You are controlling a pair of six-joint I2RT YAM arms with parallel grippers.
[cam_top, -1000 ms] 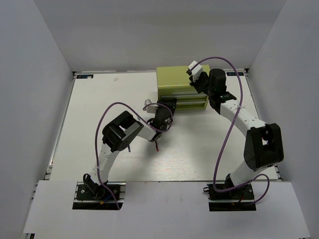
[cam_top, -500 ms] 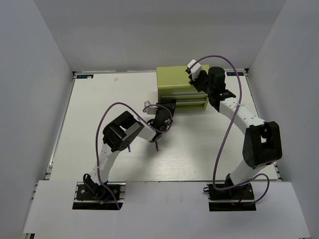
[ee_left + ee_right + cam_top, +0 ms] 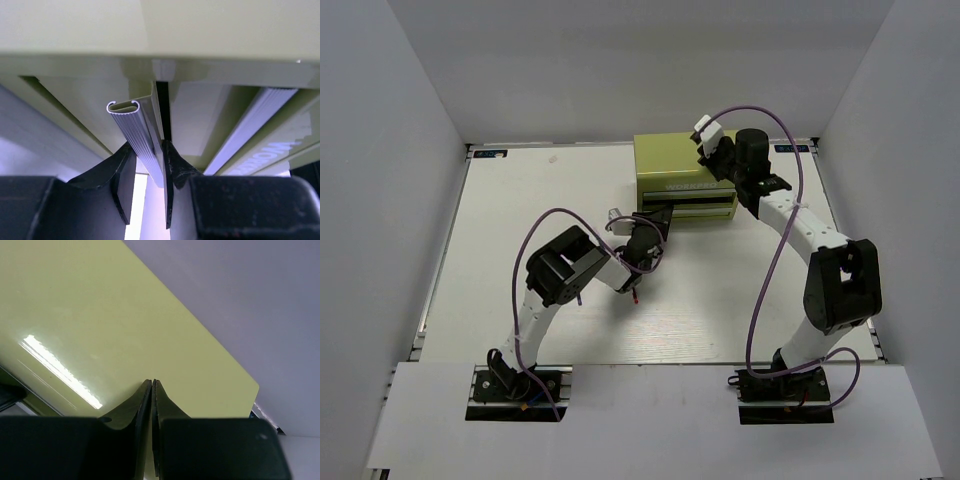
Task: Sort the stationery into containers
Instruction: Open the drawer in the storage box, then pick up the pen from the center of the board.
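The olive yellow-green drawer chest (image 3: pixel 672 157) stands at the back of the table. My left gripper (image 3: pixel 658 214) is at the left end of its lower drawer. In the left wrist view the gripper (image 3: pixel 148 150) is shut on that drawer's ribbed silver handle (image 3: pixel 136 131). My right gripper (image 3: pixel 710 162) is shut and empty, and rests on the chest's top right. The right wrist view shows its tips (image 3: pixel 152 383) together against the glossy olive top (image 3: pixel 100 315). A thin dark-red pen (image 3: pixel 636 292) lies on the table under the left arm. Other stationery is hidden.
The white table (image 3: pixel 520 220) is walled in by grey panels on the left, back and right. A second silver handle (image 3: pixel 250 130) runs beside the held one. Purple cables loop over both arms.
My right gripper has slid a little left and back over the chest top. My left gripper has shifted slightly toward the front of the table. The chest has not moved.
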